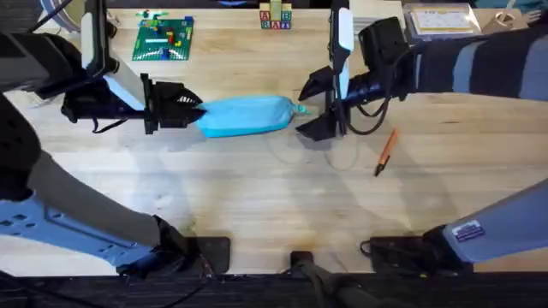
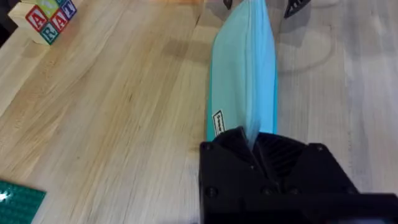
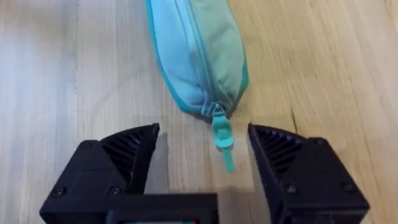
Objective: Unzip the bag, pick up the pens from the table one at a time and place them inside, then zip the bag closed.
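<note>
My left fingers [image 2: 258, 146] pinch one end of the bag [image 1: 247, 115] lying on the tabletop [image 1: 257, 197]; my spread right fingers [image 3: 202, 155] should close squarely on the pull tab [image 3: 222, 140] between them.

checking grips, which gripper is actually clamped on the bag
The left gripper: it is shut on the bag's end, while the right gripper is open around the zipper pull.

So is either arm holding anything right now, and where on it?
The left tool is clamped on one end of the bag. The right tool is open around the zipper pull tab, not gripping it.
</note>
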Robot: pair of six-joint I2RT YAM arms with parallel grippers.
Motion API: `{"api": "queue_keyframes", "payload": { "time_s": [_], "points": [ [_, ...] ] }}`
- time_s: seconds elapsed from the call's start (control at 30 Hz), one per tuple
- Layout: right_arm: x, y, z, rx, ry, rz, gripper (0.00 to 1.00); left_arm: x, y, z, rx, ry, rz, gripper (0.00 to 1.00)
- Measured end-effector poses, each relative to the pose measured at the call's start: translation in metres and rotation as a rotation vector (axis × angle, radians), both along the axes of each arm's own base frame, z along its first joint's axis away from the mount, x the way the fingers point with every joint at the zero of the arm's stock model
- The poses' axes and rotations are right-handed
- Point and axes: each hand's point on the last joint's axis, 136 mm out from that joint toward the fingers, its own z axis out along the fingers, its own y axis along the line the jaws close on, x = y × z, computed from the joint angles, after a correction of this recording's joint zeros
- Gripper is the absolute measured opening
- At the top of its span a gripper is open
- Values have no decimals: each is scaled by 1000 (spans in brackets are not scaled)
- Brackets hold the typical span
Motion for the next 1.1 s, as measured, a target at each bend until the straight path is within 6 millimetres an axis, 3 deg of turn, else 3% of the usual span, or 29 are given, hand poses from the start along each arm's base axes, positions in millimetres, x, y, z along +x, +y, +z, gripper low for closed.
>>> {"api": "queue_keyframes", "payload": {
  "time_s": [1.1],
  "points": [
    [7, 4, -6, 11, -3, -14, 823, 0, 0, 0, 0, 1, 0, 42]
  ]
}}
